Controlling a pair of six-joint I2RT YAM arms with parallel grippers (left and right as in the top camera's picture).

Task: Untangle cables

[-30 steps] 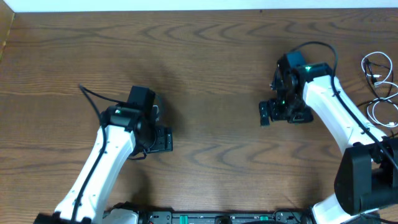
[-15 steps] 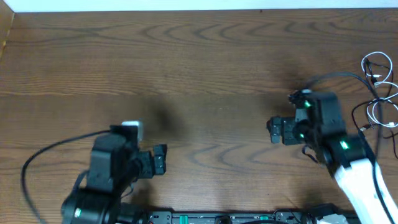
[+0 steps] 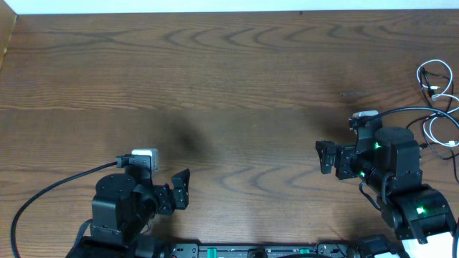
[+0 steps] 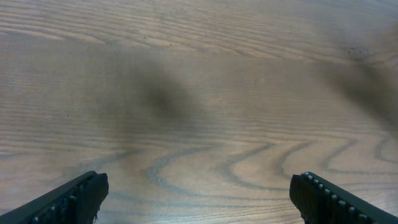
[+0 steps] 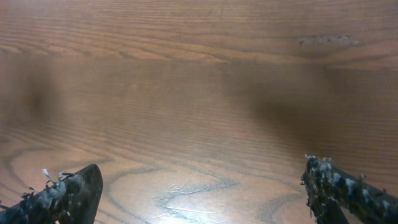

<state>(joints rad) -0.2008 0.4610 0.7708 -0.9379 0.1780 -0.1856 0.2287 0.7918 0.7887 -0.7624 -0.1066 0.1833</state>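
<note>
- Your left gripper (image 3: 181,188) is hanging well above the near-left of the wooden table (image 3: 237,79), its jaws spread wide and gripping nothing; in the left wrist view only bare wood grain is showing between the 2 fingertips (image 4: 74,198).
- That arm is looking parked rather than working: it is tucked close to its base and well apart from anything it could grasp, which I am reading as a rest pose.
- The middle of the table is lying bare, so nothing is calling for either arm there.
- Your right gripper (image 3: 327,157) is hanging at the near-right, also wide open and empty; the right wrist view is showing only tabletop between its fingertips (image 5: 68,190), which are looking scuffed.
- It is facing toward the table's middle, away from the cords, so you are not set up for a reach.
- The white cable (image 3: 434,82) is lying in loose loops at the far right edge, partly cut off by the frame.
- A thin dark cord is running near those loops, but you cannot tell from here whether it is the black task cable or the arm's own wiring.
- With the white loops lying open and both grippers drawn back, I am judging the untangling as probably finished.
</note>
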